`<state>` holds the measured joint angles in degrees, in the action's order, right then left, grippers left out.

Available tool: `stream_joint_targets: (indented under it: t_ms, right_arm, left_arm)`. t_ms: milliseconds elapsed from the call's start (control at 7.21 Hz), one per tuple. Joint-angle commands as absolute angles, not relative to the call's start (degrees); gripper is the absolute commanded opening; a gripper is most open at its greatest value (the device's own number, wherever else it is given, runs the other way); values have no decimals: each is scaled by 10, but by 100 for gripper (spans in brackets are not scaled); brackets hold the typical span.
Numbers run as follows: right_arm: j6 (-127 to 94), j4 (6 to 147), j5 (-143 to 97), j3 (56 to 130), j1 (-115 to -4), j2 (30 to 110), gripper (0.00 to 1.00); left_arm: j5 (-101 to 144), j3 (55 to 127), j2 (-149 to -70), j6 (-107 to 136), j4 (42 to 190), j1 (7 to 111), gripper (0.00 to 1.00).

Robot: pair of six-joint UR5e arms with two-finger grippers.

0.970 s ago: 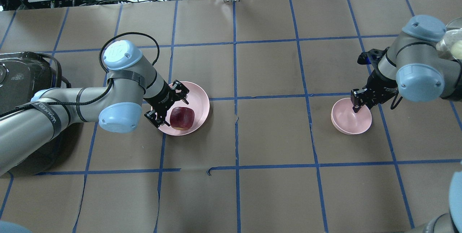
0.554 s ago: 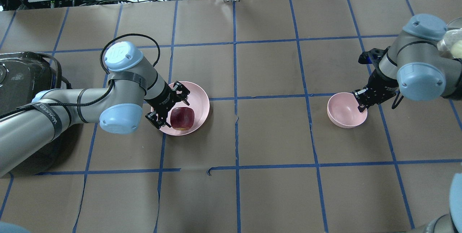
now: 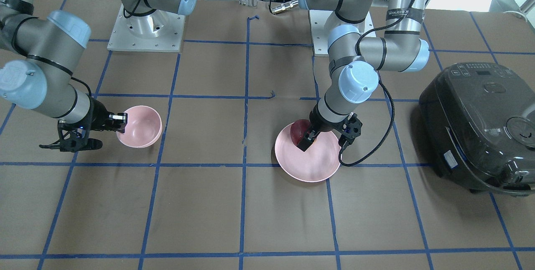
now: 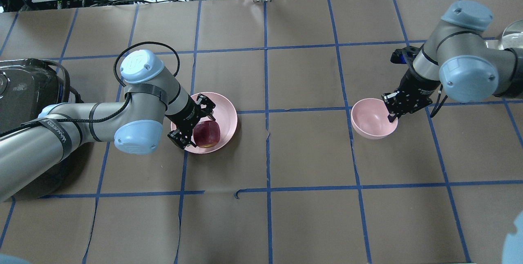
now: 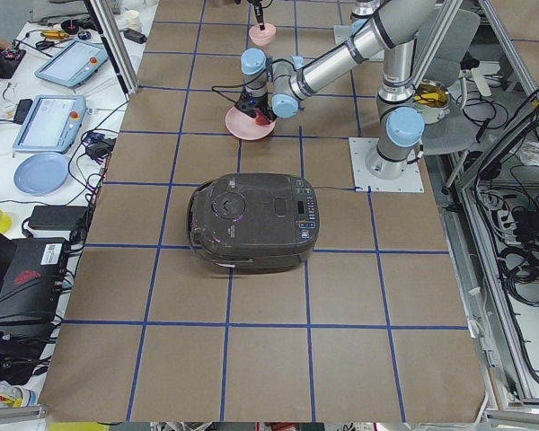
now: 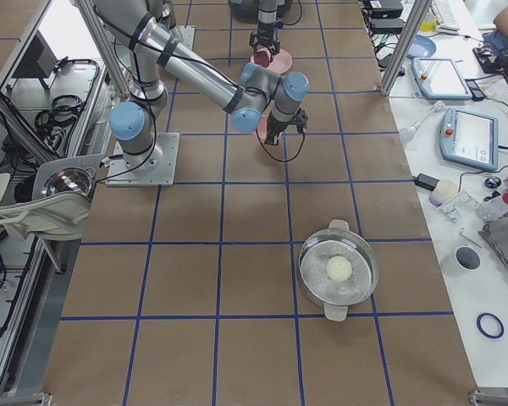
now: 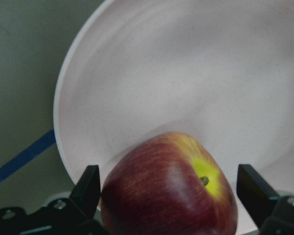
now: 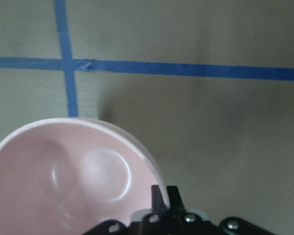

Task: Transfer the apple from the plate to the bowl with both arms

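Blue-taped brown tabletop (image 4: 302,149): left end effector (image 4: 193,125) wide around apple (image 4: 207,133), right end effector (image 4: 390,115) seemingly tight on bowl (image 4: 369,121) rim.

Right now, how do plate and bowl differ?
The plate is wide and shallow; bowl is smaller and deep. The plate holds the apple; bowl is empty. The right gripper pinches the bowl's rim; the open left gripper straddles the apple, not gripping the plate. Both are plain pale pink.

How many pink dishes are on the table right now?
2. The plate holds the apple, which the open left gripper straddles; the bowl is pinched at its rim by the right gripper. None seems hidden.
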<state>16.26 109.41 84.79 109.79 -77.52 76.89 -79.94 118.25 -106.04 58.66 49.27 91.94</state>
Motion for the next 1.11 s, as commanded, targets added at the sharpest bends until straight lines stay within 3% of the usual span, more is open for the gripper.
stream_joint_targets:
  t_ms: [0, 554, 693, 970]
  right_arm:
    - [120, 1106, 836, 1098, -891, 773, 0]
    - [15, 1251, 795, 1171, -962, 769, 0]
    - [14, 1261, 795, 1182, -965, 769, 0]
    - [12, 1268, 795, 1185, -981, 767, 0]
  left_arm:
    - [-800, 1182, -1063, 617, 490, 942, 100]
    - [-799, 1180, -1061, 596, 491, 946, 100]
    - [-800, 1178, -1059, 565, 490, 945, 89]
    - [-800, 1179, -1058, 529, 491, 945, 39]
